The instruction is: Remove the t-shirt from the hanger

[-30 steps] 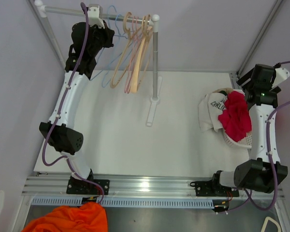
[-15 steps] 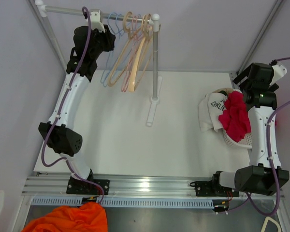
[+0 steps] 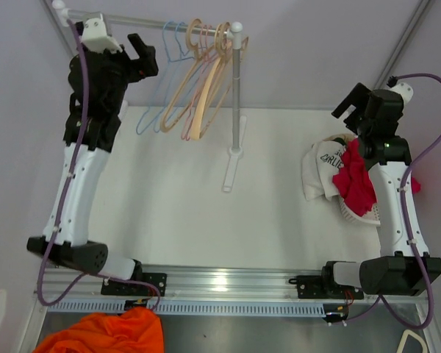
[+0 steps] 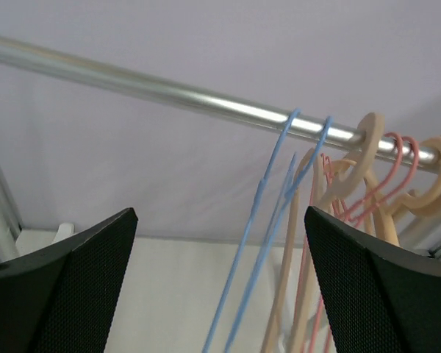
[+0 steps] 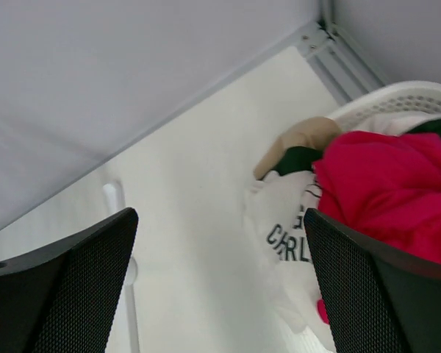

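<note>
The red t-shirt (image 3: pixel 356 180) lies bunched on the white basket (image 3: pixel 360 215) at the table's right, off any hanger; the right wrist view shows it (image 5: pixel 389 184) at right. Blue, tan and pink hangers (image 3: pixel 198 81) hang bare on the rail (image 3: pixel 158 22). The blue hanger (image 4: pixel 275 213) hangs just ahead of my left gripper (image 4: pixel 220 287), which is open with nothing in it, left of the hangers (image 3: pixel 148 55). My right gripper (image 3: pixel 348 103) is open and empty, raised above the basket's far-left side (image 5: pixel 220 287).
A white shirt with black lettering (image 3: pixel 320 168) drapes over the basket's left rim (image 5: pixel 287 228). The rack's upright post (image 3: pixel 237 88) stands mid-table on a flat foot (image 3: pixel 230 173). An orange cloth (image 3: pixel 103 334) lies below the table's near-left edge.
My left gripper has opened, let go of the blue hanger and drawn back to the left. The hangers swung a little. My right arm has risen and shifted left from the basket.
</note>
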